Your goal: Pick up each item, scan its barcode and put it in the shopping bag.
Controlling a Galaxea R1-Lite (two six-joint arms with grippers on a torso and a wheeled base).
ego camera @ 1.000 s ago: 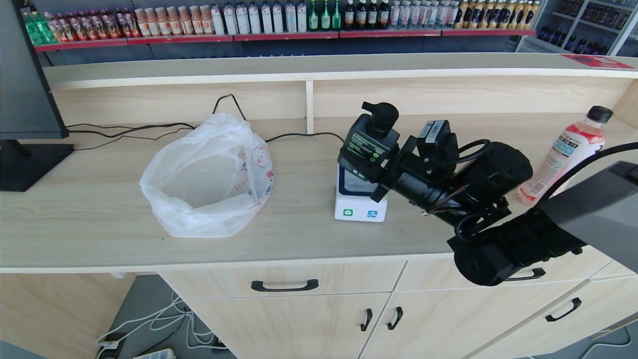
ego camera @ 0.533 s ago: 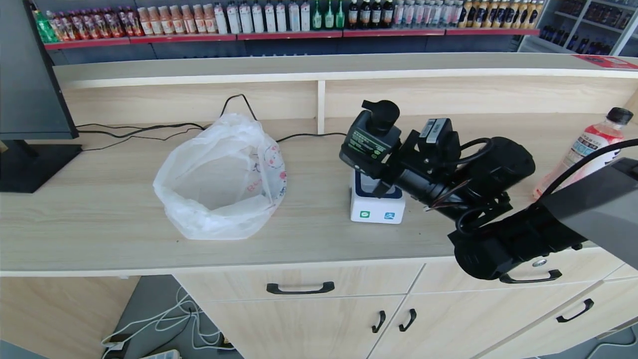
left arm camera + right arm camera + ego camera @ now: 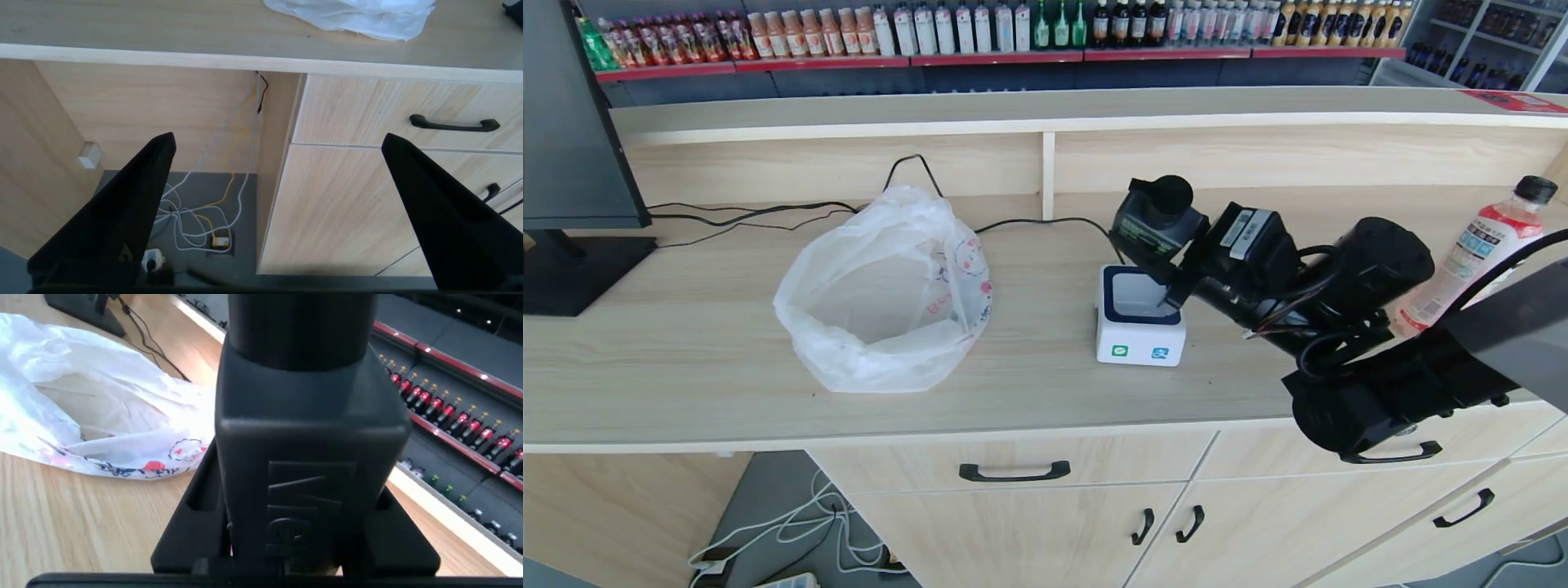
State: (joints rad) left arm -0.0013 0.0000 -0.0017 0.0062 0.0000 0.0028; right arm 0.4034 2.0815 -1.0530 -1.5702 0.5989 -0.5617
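- My right pincer [image 3: 1178,273] grips the dark bottle [image 3: 1158,220], held just above the far edge of the scanner [image 3: 1137,347].
- Scanning step, I judge; next, turn the barcode to the window, then carry it to the shopping bag [image 3: 947,282].

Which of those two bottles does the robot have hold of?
The dark black-capped bottle, clamped in the right gripper by the scanner; the pink bottle stands alone.

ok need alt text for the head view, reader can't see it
The robot's right gripper holds a dark bottle tilted close above a white scanner on a light wooden counter. An open plastic shopping bag sits to the scanner's left, and a pink drink bottle stands at the far right, with shelves of bottles behind.
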